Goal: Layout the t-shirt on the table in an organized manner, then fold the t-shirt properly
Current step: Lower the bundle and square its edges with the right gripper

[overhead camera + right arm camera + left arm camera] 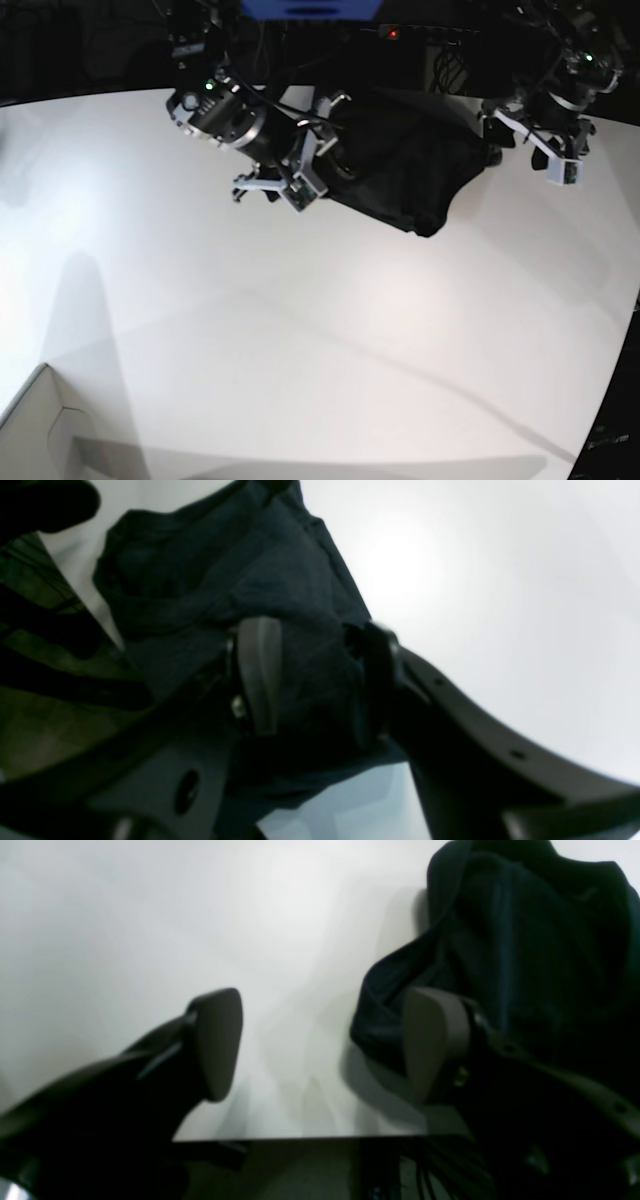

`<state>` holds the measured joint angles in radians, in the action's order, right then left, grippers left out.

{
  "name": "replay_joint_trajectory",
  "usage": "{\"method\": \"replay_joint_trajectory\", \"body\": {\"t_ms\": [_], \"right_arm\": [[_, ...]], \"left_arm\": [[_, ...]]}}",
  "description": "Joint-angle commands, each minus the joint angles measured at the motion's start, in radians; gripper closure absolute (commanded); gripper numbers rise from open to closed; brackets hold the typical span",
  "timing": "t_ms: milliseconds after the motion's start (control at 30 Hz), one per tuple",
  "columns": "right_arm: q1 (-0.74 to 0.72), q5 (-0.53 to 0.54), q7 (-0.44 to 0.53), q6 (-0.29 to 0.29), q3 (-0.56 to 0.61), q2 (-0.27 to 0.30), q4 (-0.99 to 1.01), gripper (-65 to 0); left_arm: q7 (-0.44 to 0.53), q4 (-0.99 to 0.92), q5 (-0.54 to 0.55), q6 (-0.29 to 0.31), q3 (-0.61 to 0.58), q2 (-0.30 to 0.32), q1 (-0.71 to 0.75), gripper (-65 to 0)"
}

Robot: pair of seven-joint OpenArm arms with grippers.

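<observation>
The black t-shirt (410, 170) lies bunched up at the far edge of the white table (300, 330). My right gripper (317, 680) has a thick fold of the t-shirt (225, 580) filling the gap between its fingers, and it is not yet shut on that fold. In the base view this gripper (322, 165) sits at the shirt's left end. My left gripper (325, 1045) is open with bare table (150, 915) between its fingers. Its right finger (435, 1040) stands just in front of the edge of the t-shirt (510, 955). In the base view it (535, 140) is at the shirt's right end.
A white box corner (40, 430) sits at the near left of the table. The table's far edge (300, 1138) runs just below the left gripper, with dark cables and floor beyond. Dark equipment stands behind the table.
</observation>
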<state>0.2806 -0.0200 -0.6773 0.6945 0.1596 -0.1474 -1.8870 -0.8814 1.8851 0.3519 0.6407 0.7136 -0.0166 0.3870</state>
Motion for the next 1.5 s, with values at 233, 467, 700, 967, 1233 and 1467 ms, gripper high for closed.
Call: {"method": "replay_joint_trajectory", "body": {"t_ms": [233, 467, 700, 967, 1233, 1467], "right_arm": [[0.018, 0.018, 0.023, 0.004, -0.062, -0.01, -0.064, -27.0], [0.119, 0.018, 0.023, 0.004, -0.055, -0.01, -0.098, -27.1], [0.182, 0.018, 0.031, 0.004, 0.011, -0.01, -0.098, -26.5], [0.182, 0.019, 0.032, 0.004, 0.099, -0.01, -0.119, -10.1], [0.093, 0.019, 0.034, 0.004, 0.153, -0.01, 0.016, -4.4], [0.068, 0.019, 0.034, 0.004, 0.024, 0.024, 0.056, -4.4]], "left_arm": [[0.018, 0.069, 0.184, 0.006, -0.004, 0.008, 0.034, -47.7], [0.018, 0.063, 0.19, 0.006, -0.004, 0.01, 0.034, -47.7], [0.018, 0.061, 0.187, 0.006, -0.004, 0.011, 0.03, -47.7], [0.018, 0.061, 0.186, 0.006, -0.005, 0.011, 0.03, -47.7], [0.018, 0.04, 0.186, 0.006, -0.005, 0.011, 0.034, -47.7], [0.017, 0.026, 0.186, 0.006, -0.002, 0.011, 0.054, -47.7]]}}
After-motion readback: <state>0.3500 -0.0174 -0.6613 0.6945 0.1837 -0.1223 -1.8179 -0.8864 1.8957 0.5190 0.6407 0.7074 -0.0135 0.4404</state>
